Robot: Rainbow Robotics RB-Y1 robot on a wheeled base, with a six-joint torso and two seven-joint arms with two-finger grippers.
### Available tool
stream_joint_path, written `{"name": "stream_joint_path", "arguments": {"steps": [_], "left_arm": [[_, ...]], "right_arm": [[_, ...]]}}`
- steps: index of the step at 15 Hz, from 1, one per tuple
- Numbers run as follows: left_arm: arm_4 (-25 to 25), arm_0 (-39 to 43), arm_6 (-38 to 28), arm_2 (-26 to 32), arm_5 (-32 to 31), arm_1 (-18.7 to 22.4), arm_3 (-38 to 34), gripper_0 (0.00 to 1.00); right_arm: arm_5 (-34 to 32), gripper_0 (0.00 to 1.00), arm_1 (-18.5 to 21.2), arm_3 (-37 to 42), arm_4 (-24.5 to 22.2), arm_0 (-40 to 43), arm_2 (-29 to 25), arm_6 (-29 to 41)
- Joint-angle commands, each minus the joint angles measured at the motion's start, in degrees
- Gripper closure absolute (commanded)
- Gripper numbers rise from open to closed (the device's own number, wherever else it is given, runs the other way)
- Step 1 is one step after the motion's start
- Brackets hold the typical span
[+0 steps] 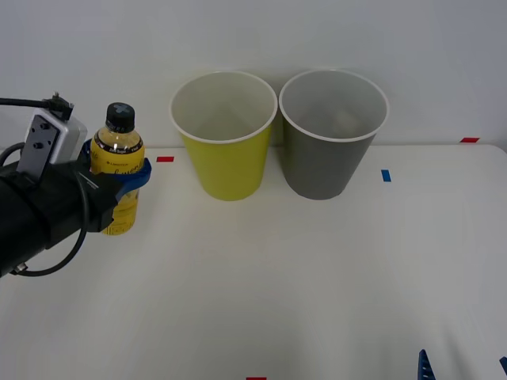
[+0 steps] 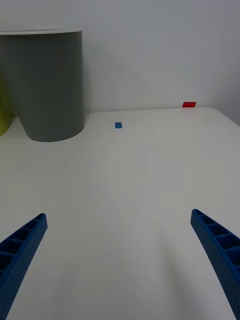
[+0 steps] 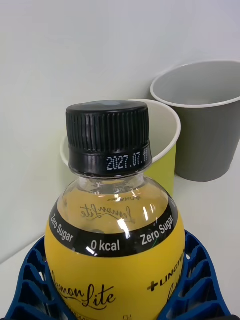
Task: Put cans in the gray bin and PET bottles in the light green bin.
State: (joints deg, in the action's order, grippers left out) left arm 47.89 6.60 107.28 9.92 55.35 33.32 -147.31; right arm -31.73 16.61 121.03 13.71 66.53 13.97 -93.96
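One bottle (image 1: 117,170) stands upright at table's (image 1: 277,269) left, well apart from green bin (image 1: 224,134). L gripper (image 1: 131,180) clenched round its body, prob. for lift to that bin. R gripper (image 2: 120,260) spread wide, idle nr gray bin (image 2: 45,85).

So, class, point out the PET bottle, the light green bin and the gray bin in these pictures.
PET bottle (image 1: 117,154): front view, on its yellow label, held in the left tool.
Light green bin (image 1: 230,162): front view, on its outer wall.
Gray bin (image 1: 325,162): front view, on its outer wall.
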Motion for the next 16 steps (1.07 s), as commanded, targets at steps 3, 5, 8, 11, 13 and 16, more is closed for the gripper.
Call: {"name": "stream_joint_path", "arguments": {"steps": [3, 5, 8, 11, 13, 16], "left_arm": [[10.6, -12.6, 7.0, 12.5, 16.3, -8.5, 0.0, 1.00], [10.5, -16.1, 6.5, 13.8, 18.5, -9.8, 0.3, 1.00], [11.3, -23.8, 5.7, 13.7, 18.5, -9.9, 6.5, 1.00], [11.9, -29.6, 5.7, 12.2, 18.5, -9.9, 12.1, 1.00], [7.5, -32.4, 5.2, 9.4, 18.1, -10.4, 12.8, 1.00], [1.6, -36.1, -3.8, 4.9, 17.5, -10.5, 13.1, 1.00]], "right_arm": [[0.0, 0.00, 0.0, 0.0, 0.0, 0.0, 0.0, 0.0], [0.0, 0.00, 0.0, 0.0, 0.0, 0.0, 0.0, 0.0], [0.0, 0.00, 0.0, 0.0, 0.0, 0.0, 0.0, 0.0], [0.0, 0.00, 0.0, 0.0, 0.0, 0.0, 0.0, 0.0], [0.0, 0.00, 0.0, 0.0, 0.0, 0.0, 0.0, 0.0], [0.0, 0.00, 0.0, 0.0, 0.0, 0.0, 0.0, 0.0]]}}
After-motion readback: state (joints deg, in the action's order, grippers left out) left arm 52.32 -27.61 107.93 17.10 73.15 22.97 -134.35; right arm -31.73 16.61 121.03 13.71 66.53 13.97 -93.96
